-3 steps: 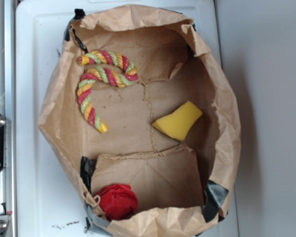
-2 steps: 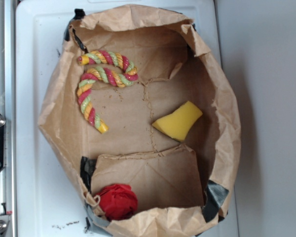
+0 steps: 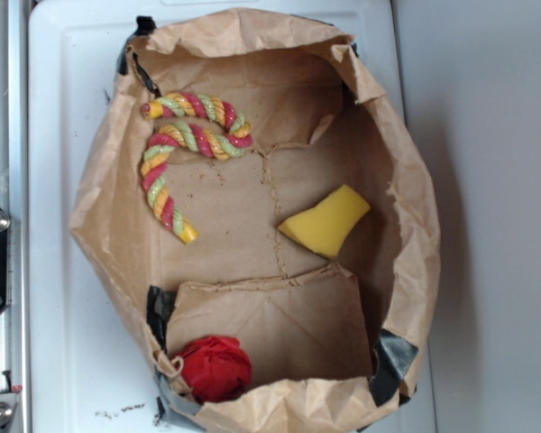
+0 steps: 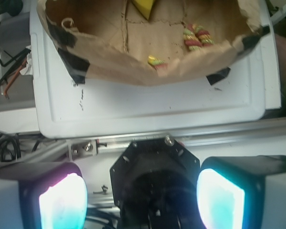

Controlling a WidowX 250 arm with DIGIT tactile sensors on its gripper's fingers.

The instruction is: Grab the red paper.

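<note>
Gripper (image 4: pixel 142 191) spread wide, holding nothing; red paper (image 3: pixel 215 367) in bag (image 3: pixel 406 225) corner

The exterior view is looking straight down from overhead, taking in the whole brown paper bag (image 3: pixel 252 216) on the white tray (image 3: pixel 54 180); the wrist view is looking down from high up between the gripper (image 4: pixel 142 200) fingers, over the robot's base and the tray's edge, partly into the bag; both are sharing the twisted rope (image 3: pixel 185 149) and yellow sponge (image 3: pixel 326 221).
</note>
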